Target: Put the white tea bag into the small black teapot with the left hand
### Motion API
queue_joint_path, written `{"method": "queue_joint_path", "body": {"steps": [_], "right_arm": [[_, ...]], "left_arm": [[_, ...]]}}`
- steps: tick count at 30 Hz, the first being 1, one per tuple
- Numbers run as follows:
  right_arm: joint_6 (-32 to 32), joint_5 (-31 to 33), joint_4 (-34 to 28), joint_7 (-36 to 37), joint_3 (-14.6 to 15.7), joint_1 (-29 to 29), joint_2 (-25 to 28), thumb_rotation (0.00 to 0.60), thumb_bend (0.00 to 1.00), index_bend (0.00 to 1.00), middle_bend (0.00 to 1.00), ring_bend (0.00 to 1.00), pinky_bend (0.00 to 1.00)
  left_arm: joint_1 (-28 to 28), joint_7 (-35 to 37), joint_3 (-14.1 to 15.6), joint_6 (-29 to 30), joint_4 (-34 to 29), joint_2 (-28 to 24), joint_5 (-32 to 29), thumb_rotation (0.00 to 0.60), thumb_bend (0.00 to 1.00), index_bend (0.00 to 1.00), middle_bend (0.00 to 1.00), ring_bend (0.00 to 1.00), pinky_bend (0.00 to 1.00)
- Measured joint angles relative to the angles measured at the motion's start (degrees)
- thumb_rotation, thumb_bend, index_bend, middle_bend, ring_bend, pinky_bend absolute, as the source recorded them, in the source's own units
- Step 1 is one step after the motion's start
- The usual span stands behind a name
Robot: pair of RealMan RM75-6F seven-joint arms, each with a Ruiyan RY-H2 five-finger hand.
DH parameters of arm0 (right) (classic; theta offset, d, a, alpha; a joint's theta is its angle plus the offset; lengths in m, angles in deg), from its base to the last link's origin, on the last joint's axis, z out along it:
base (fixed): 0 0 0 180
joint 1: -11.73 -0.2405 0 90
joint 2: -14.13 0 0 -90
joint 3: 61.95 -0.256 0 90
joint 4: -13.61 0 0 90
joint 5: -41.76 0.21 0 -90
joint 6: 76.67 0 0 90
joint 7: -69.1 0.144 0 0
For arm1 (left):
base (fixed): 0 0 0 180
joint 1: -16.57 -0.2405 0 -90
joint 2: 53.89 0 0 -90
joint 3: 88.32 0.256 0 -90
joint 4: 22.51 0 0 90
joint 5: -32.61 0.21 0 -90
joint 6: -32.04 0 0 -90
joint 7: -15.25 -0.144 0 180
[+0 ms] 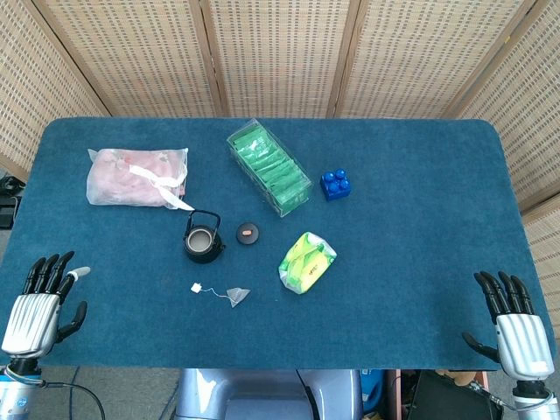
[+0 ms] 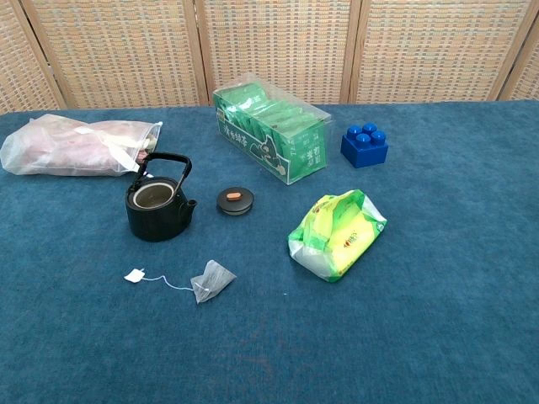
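The small black teapot (image 1: 203, 238) (image 2: 158, 204) stands uncovered on the blue table, handle up. Its round black lid (image 1: 248, 234) (image 2: 235, 201) lies just right of it. The white tea bag (image 1: 236, 296) (image 2: 211, 279) lies in front of the pot, its string running left to a small white tag (image 1: 198, 286) (image 2: 135, 275). My left hand (image 1: 39, 303) hovers at the table's near left corner, fingers spread, holding nothing, well left of the tea bag. My right hand (image 1: 512, 322) hovers at the near right corner, fingers apart and empty. Neither hand shows in the chest view.
A pink-filled plastic bag (image 1: 136, 177) (image 2: 72, 146) lies at the back left. A clear box of green packets (image 1: 269, 165) (image 2: 269, 131) sits behind the lid, a blue brick (image 1: 335, 184) (image 2: 365, 145) to its right. A green-yellow snack pack (image 1: 307, 262) (image 2: 337, 233) lies right of the tea bag.
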Motion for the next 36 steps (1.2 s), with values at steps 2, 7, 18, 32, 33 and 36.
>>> {"method": "queue_joint_path", "body": {"steps": [2, 7, 18, 32, 33, 36], "right_arm": [[-0.2, 0.2, 0.1, 0.1, 0.0, 0.0, 0.0, 0.600, 0.09, 0.11, 0.19, 0.03, 0.10], [-0.3, 0.4, 0.3, 0.2, -0.1, -0.1, -0.1, 0.600, 0.09, 0.11, 0.19, 0.03, 0.10], [0.2, 0.5, 0.6, 0.6, -0.1, 0.2, -0.2, 0.600, 0.08, 0.11, 0.19, 0.03, 0.10], [0.2, 0.7, 0.9, 0.9, -0.1, 0.4, -0.3, 0.600, 0.09, 0.11, 0.19, 0.03, 0.10], [0.2, 0.7, 1.0, 0.9, -0.1, 0.4, -0.3, 0.600, 0.09, 0.11, 0.19, 0.03, 0.10], [0.3, 0.9, 1.1, 1.0, -0.2, 0.4, -0.3, 0.600, 0.08, 0.11, 0.19, 0.03, 0.10]], "left_arm": [[0.0, -0.3, 0.0, 0.0, 0.1, 0.1, 0.1, 0.600, 0.47, 0.25, 0.07, 0.00, 0.00], [0.2, -0.5, 0.0, -0.7, 0.0, 0.3, -0.3, 0.600, 0.47, 0.25, 0.07, 0.00, 0.00], [0.5, -0.6, -0.4, -0.7, -0.4, 0.0, -0.2, 0.600, 0.47, 0.25, 0.07, 0.00, 0.00], [1.5, -1.3, -0.8, -2.0, -0.1, -0.1, -0.4, 0.600, 0.47, 0.25, 0.10, 0.01, 0.00], [1.7, -1.3, -0.8, -2.3, -0.1, -0.1, -0.3, 0.600, 0.47, 0.25, 0.11, 0.01, 0.00], [2.3, -1.6, -0.8, -3.4, 0.0, -0.1, -0.2, 0.600, 0.47, 0.25, 0.13, 0.04, 0.00]]}}
